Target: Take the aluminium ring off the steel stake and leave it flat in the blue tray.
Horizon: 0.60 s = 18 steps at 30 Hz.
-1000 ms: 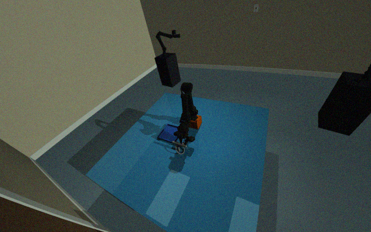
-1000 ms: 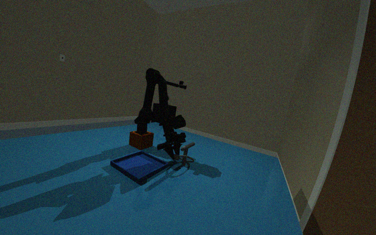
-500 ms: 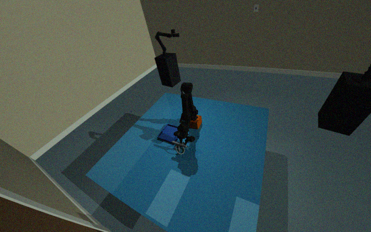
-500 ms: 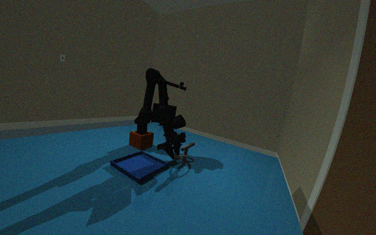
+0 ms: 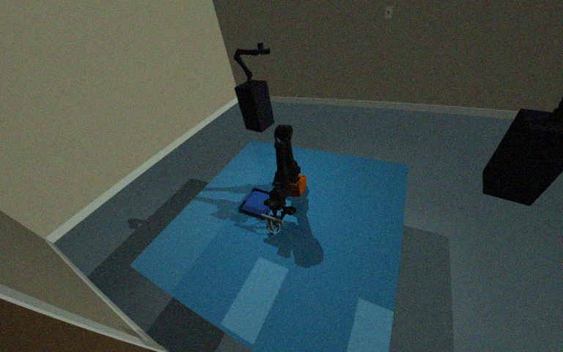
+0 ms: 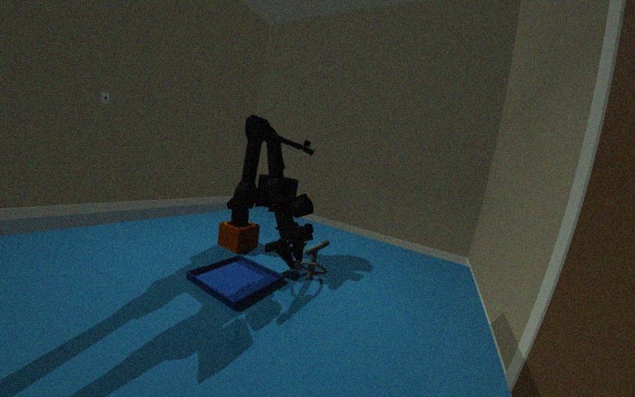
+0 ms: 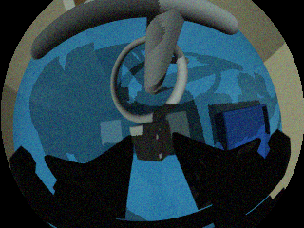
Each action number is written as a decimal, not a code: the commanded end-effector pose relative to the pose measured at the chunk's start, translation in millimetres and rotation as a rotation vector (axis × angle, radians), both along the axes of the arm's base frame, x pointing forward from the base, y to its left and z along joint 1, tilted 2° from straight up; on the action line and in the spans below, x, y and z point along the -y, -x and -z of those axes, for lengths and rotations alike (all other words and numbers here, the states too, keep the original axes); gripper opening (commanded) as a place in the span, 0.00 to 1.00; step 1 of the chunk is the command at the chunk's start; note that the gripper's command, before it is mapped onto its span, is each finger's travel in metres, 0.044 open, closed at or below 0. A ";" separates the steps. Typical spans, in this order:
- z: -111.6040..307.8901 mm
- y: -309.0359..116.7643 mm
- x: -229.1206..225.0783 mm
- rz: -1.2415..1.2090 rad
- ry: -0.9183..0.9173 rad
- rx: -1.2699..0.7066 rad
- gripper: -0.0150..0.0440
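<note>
While gripping the ring point(image 5: 273, 233) point(image 6: 323, 268) point(image 7: 114, 81) with part-open gripper point(image 5: 279, 215) point(image 6: 294, 266) point(image 7: 152, 139), had it raised but around the post point(image 5: 271, 226) point(image 6: 312, 257) point(image 7: 161, 47), under the crossbar point(image 5: 271, 218) point(image 6: 317, 247) point(image 7: 95, 19). Had yet to clear that, reach the tray point(image 5: 251, 213) point(image 6: 210, 293) point(image 7: 242, 125) at wrist-view four o'clock, and release.

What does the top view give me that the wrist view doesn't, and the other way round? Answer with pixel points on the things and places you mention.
Top only: the orange block point(image 5: 301, 186) under the arm point(image 5: 284, 159) and the wall socket point(image 5: 388, 12).

Wrist only: the welded tab point(image 7: 151, 141) between the fingers of the tool point(image 5: 283, 216) point(image 7: 152, 139).

Both: ring point(image 5: 278, 229) point(image 7: 114, 81) around the stake point(image 5: 271, 225) point(image 7: 159, 52), tray point(image 5: 255, 202) point(image 7: 245, 125).
</note>
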<state>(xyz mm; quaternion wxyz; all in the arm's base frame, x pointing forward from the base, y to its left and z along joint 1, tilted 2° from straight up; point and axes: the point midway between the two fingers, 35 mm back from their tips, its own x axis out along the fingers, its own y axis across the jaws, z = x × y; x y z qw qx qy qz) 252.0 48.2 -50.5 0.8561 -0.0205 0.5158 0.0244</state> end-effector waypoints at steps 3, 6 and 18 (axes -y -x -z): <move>-9.6 -4.5 -1.2 -0.002 -0.004 0.013 0.25; -13.9 -5.3 -1.4 -0.002 -0.004 0.014 0.25; -23.5 -6.5 -1.6 -0.004 -0.006 0.017 0.25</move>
